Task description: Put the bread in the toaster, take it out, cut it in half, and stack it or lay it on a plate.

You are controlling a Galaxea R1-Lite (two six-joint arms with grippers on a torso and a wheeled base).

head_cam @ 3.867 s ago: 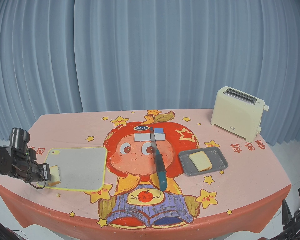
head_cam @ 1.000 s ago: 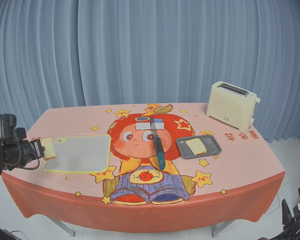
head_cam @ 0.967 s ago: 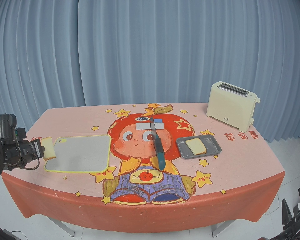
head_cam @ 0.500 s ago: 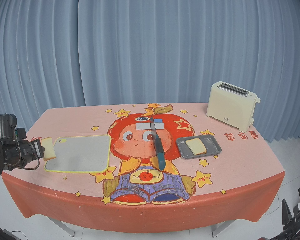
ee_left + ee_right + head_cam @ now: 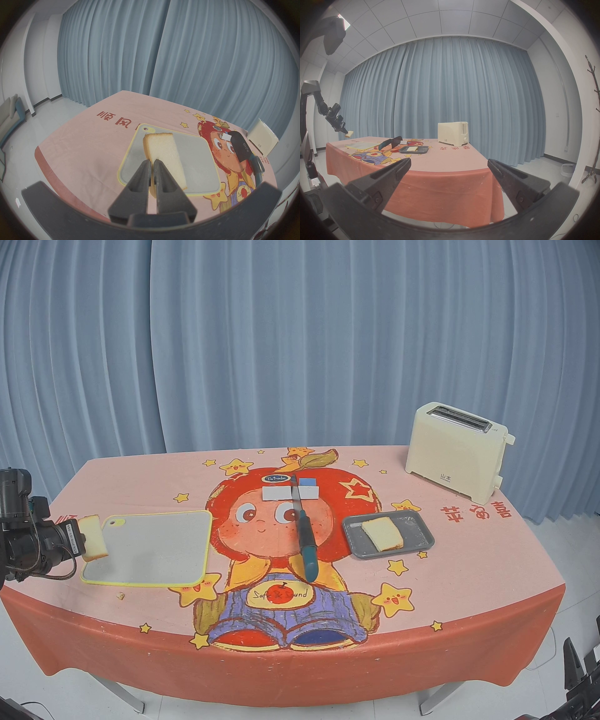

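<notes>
Pale bread half (image 5: 94, 538) is clamped in your L tool (image 5: 152, 162), held up in the air at the left end of the board (image 5: 150, 546), not touching it. 2nd half (image 5: 382, 533) lies flat on the grey plate (image 5: 414, 529), just R of the knife (image 5: 306, 540) at mid bench (image 5: 487, 565). Toaster (image 5: 453, 449) sits at far R corner. Your R tool (image 5: 448, 162) hangs w/ fingers spread wide, low and well off the bench.

Held bread slice (image 5: 163, 149) partly hidden by left gripper (image 5: 152, 161).
</notes>
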